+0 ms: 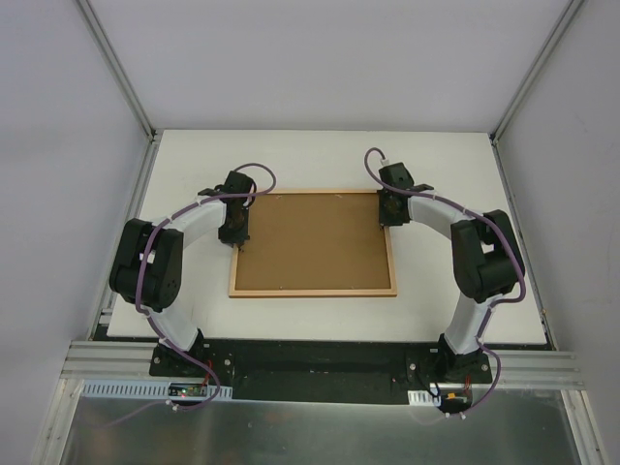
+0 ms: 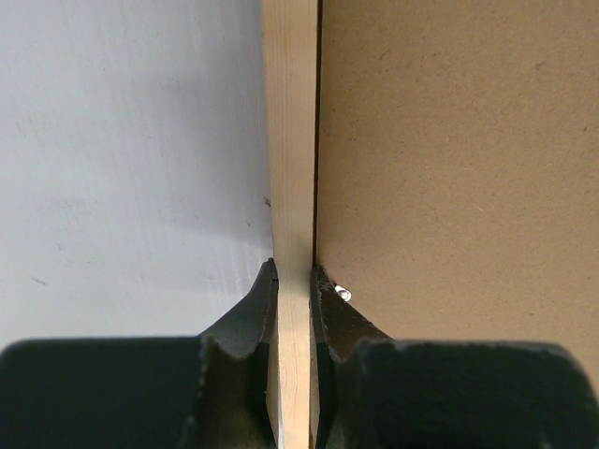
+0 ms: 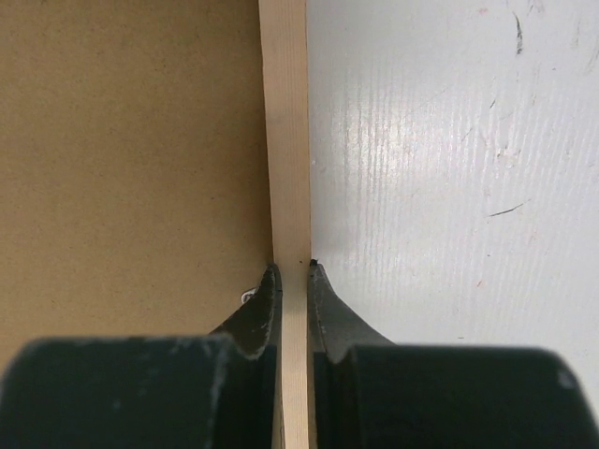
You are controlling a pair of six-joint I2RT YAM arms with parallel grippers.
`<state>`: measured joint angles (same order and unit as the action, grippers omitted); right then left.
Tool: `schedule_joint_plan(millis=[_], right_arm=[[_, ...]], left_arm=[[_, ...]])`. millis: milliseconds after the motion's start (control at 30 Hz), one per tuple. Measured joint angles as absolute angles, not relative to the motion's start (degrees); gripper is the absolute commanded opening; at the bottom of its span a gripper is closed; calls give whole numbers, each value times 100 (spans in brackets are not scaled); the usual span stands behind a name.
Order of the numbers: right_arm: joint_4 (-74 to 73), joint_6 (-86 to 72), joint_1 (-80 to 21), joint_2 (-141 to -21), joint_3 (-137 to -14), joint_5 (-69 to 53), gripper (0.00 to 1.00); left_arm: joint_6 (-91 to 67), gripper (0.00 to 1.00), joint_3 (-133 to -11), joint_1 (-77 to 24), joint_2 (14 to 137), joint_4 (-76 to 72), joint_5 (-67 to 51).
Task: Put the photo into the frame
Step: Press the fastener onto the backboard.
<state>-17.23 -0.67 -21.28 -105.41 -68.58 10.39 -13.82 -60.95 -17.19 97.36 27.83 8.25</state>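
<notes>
Overhead view: I see the frame (image 1: 312, 292) lying face-down on the table (image 1: 291, 155), backing board (image 1: 315, 240) inside; the photo is perhaps beneath, hidden. Left wrist: left gripper (image 2: 294, 281) clamps its thin, stiff edge. Right wrist: right gripper (image 3: 289, 276) clamps the opposite edge.

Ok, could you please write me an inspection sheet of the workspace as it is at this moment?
Surface: white table, with a few dark scuff marks beside the frame's right rail.
Job's things: frame lies flat, paler side up, with a brown backing board filling it; the photo is not seen in any view.
Clutter: nothing seen.
Grippers: left gripper is closed across the frame's left rail; right gripper is closed across its right rail.
Cables: purple cables run along both arms and loop above each wrist.
Surroundings: pale walls, metal posts, aluminium rail at the near edge.
</notes>
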Motion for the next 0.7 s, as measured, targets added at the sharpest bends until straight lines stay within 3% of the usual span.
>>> schedule_joint_plan(millis=[333,400,500,700], right_arm=[[-1669,-110,-2036,-10501,-6801,882,1],[-1638,-123,-2021,-10484,-6775,854,0],[-1614,-130,-1997,-10473,-6753,816,1],[-1614,-150,-1964,-10431,-6716,740,1]], left_arm=[[-1872,1,-6335,-1712,9922,3055,893],[-1911,15,-6335,-1680,9922,3059,886],[-1951,27,-6326,-1675,9894,3057,840],[-2067,62,-6302,-1612,9439,3039,681]])
